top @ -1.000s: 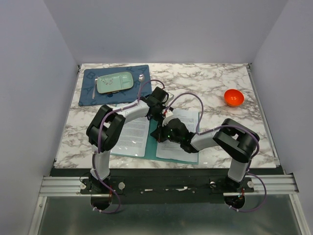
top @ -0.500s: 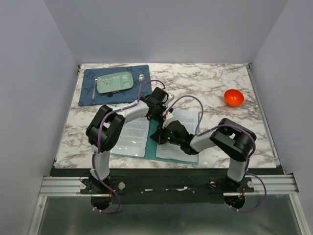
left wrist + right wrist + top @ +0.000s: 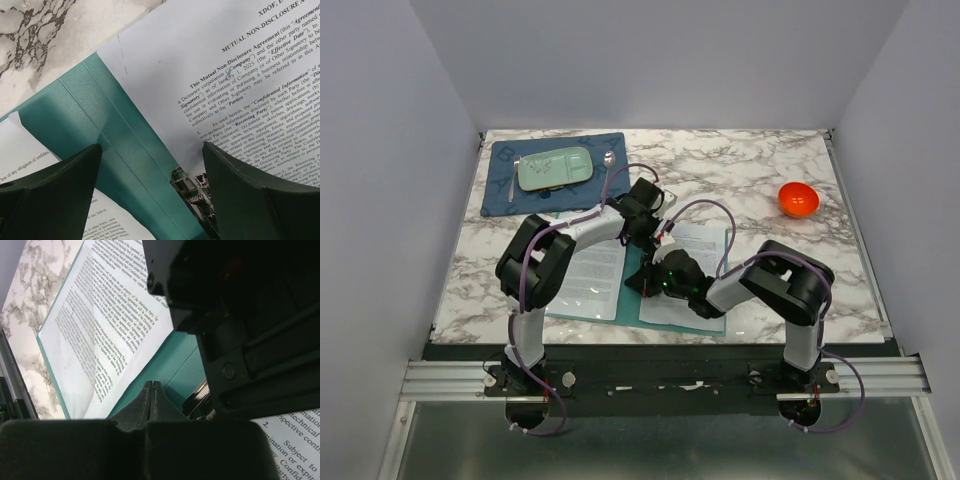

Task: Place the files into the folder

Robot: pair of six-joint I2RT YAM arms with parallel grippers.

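Two sheets are laid on the open folder, either side of the spread left pincer, the right pincer clenched; closing is judged outstanding.

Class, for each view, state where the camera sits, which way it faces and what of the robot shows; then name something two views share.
Top external: above and behind the bases, looking down on the table; both arms show, meeting over the open folder.
Left wrist: on the left arm, looking down past the open left gripper at the folder's spine and a sheet.
Right wrist: low over the folder, looking along the shut right gripper; a dark housing fills the upper right.
Shared: both wrist views show the metal clip.
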